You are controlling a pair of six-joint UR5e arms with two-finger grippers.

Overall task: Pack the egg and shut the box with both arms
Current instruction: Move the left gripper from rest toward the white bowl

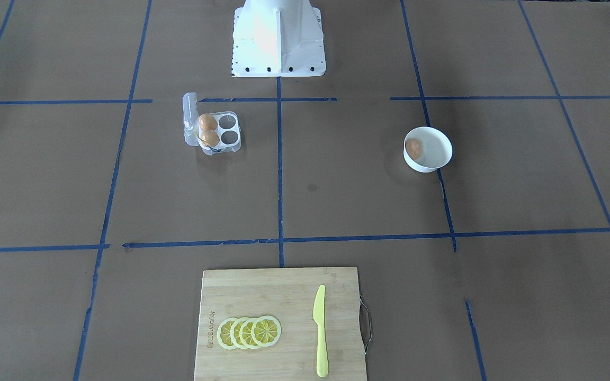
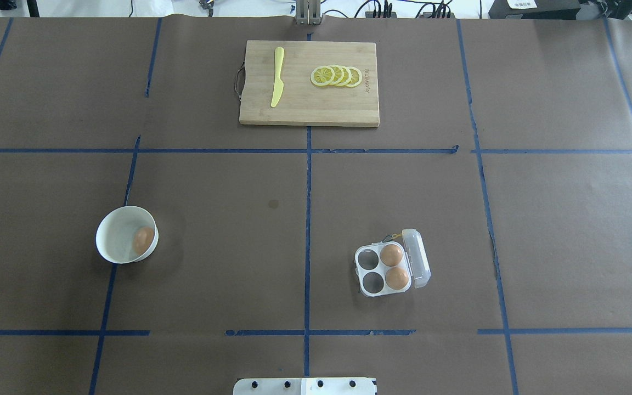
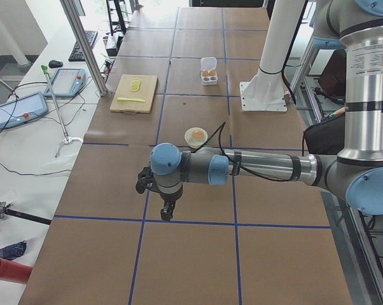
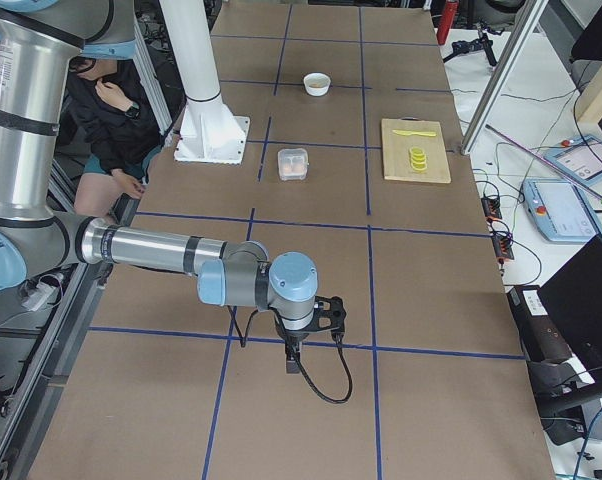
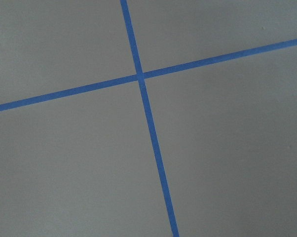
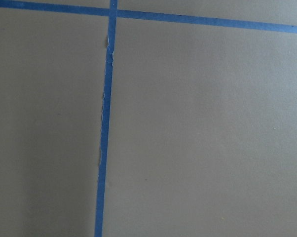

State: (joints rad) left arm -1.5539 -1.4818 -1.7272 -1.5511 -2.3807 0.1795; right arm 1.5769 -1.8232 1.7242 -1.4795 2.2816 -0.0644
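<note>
One brown egg [image 2: 143,240] lies in a white bowl [image 2: 108,236] on the robot's left side; it also shows in the front view [image 1: 414,147]. The clear box [image 2: 362,272] stands open on the right side, lid [image 2: 419,258] up, with two brown eggs in the cells by the lid and two cells empty. It also shows in the front view [image 1: 229,150]. My left gripper [image 3: 168,213] and right gripper [image 4: 292,362] hang low over bare table far from both, seen only in the side views. I cannot tell whether they are open or shut.
A wooden cutting board [image 2: 316,107] with a yellow knife [image 2: 277,82] and several lemon slices [image 2: 337,75] lies at the far middle. The white pedestal base [image 1: 278,47] stands at the robot's edge. Blue tape lines cross the brown table.
</note>
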